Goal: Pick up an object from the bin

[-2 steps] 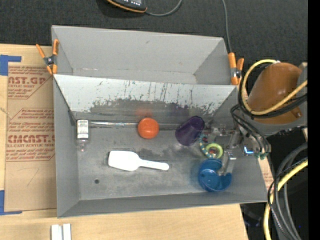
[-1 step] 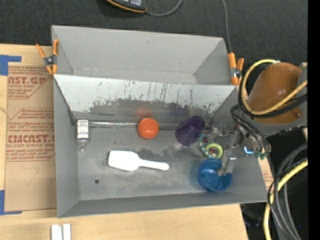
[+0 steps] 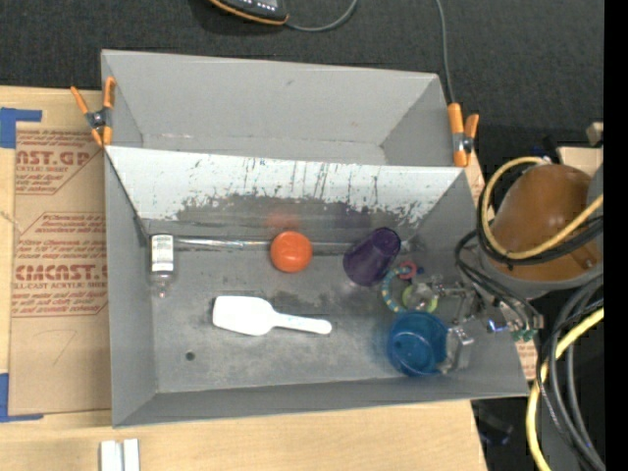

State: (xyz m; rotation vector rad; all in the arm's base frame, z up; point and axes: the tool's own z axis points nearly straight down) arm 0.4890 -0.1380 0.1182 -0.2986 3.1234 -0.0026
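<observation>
My gripper [image 3: 469,314] is low at the bin's right wall, just right of a blue cup [image 3: 416,342] that lies in the front right corner with its mouth facing up. Just behind the blue cup and left of the gripper lies a small multicoloured ring-like thing [image 3: 400,285]. A purple cup [image 3: 371,256] lies on its side a little farther back. Nothing shows in the gripper's grasp.
An orange ball [image 3: 290,251] rests near the back wall at the middle. A white scoop [image 3: 263,317] lies on the floor left of centre. A clear small bottle [image 3: 161,260] lies along the left wall. The arm and its cables crowd the bin's right rim.
</observation>
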